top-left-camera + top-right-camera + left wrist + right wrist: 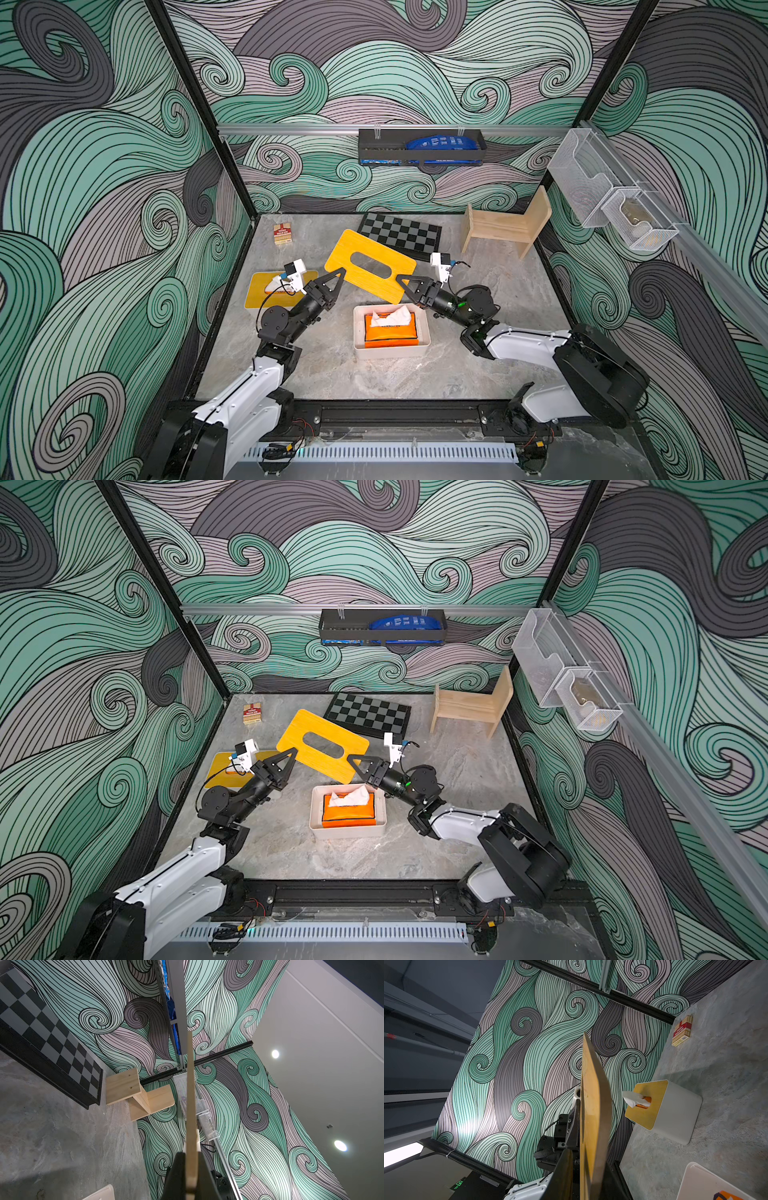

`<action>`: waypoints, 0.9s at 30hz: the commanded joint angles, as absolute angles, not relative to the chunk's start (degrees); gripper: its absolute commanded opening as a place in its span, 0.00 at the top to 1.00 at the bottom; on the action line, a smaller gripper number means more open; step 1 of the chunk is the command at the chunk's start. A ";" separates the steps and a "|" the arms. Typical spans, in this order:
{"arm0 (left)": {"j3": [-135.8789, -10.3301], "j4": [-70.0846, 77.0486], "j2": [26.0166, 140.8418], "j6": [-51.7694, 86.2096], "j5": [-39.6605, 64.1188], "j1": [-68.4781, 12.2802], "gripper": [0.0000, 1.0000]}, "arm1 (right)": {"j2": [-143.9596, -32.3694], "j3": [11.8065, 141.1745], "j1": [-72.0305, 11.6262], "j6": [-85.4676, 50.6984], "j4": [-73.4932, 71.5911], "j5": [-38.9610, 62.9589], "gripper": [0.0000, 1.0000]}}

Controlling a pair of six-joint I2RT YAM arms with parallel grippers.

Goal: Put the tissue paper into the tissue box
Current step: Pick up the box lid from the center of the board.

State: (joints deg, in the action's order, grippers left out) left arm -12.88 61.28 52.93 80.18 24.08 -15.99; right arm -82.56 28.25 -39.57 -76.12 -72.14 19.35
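My left fingers point(335, 282) clamp the lid point(370, 253) near its left end and my right fingers point(405, 283) sit narrow on its right end, its long axis across, just beyond the open box point(424, 332) holding the tissue pack point(390, 330), the checkered board right behind it.

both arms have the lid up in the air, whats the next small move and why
Probably bring the bamboo lid toward the robot and centre it over the open tissue box. The left gripper and right gripper pinch its opposite ends, holding it in the air beyond the box, and the tissue sticks up from the pack inside, so the lid must line up over it before lowering.
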 commanded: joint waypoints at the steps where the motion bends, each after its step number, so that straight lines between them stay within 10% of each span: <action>1: -13.40 62.95 52.82 79.34 25.40 -15.73 1.00 | -83.05 29.62 -39.88 -76.55 -75.43 20.47 0.81; 17: -12.47 60.45 50.95 77.51 25.15 -15.73 1.00 | -84.71 30.94 -39.57 -76.16 -75.59 22.09 1.00; 27: -17.23 43.26 45.45 63.76 25.27 -15.50 0.56 | -83.55 29.69 -35.26 -78.15 -74.51 29.90 1.00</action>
